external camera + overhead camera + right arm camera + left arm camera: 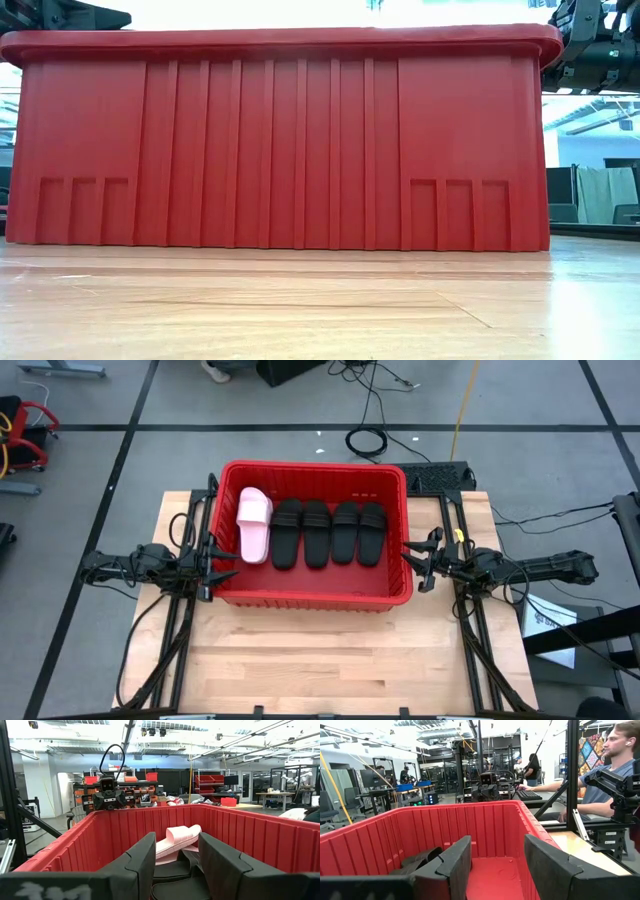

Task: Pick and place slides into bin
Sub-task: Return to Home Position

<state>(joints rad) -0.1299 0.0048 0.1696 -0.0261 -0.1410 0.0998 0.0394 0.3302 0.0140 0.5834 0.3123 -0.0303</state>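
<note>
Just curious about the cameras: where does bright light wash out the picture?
Low view: the room above the bin is washed out white, and the table reflects red faintly. Left wrist view: ceiling lights glare. High view: even light.

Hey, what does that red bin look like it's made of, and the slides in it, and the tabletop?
Bin: most likely moulded plastic; even red, slightly glossy, ribbed walls.
Black slides: matte, probably foam or rubber; no shine, and no stitching that shows.
Pink slide: same look, smooth.
Tabletop: wood, pale planks with visible grain and a light sheen.
</note>
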